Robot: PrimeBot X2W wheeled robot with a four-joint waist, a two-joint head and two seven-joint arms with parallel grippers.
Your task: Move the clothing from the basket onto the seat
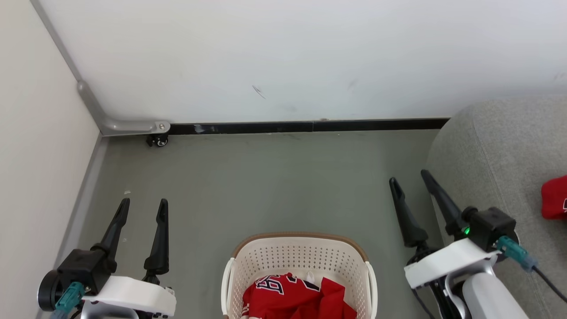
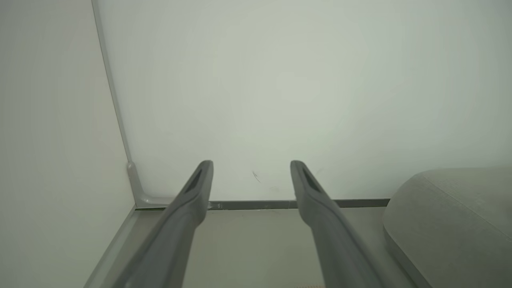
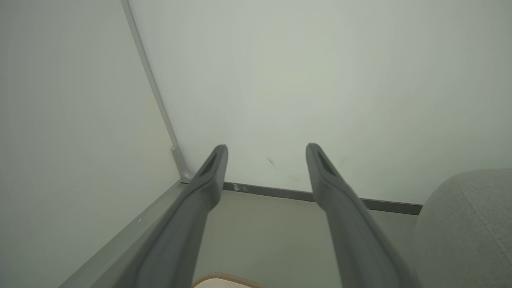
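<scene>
1. Clothing (image 1: 294, 297) lies bunched up low in the basket (image 1: 301, 248). The basket stands on the floor (image 1: 274, 177) right in front of the robot, between its two arms.
2. The left pincer (image 1: 145, 201) is spread wide and holds nothing. It hangs to the left of the basket, well apart from it.
3. The right pincer (image 1: 408, 177) is spread wide and empty too. It hangs to the right of the basket, between it and the seat (image 1: 496, 146).
4. Both pincers point at the wall (image 1: 283, 57), past the basket. The clothing lies back toward the robot and lower than the tips, so an arm likely has to pull back, turn in and dip down.
5. The clothing spreads from side to side. Its near part is cut off by the picture edge.
6. The right arm looks a bit nearer, and it is on the seat's side.
7. One more red piece (image 1: 553, 197) lies on the seat, at the far right.
</scene>
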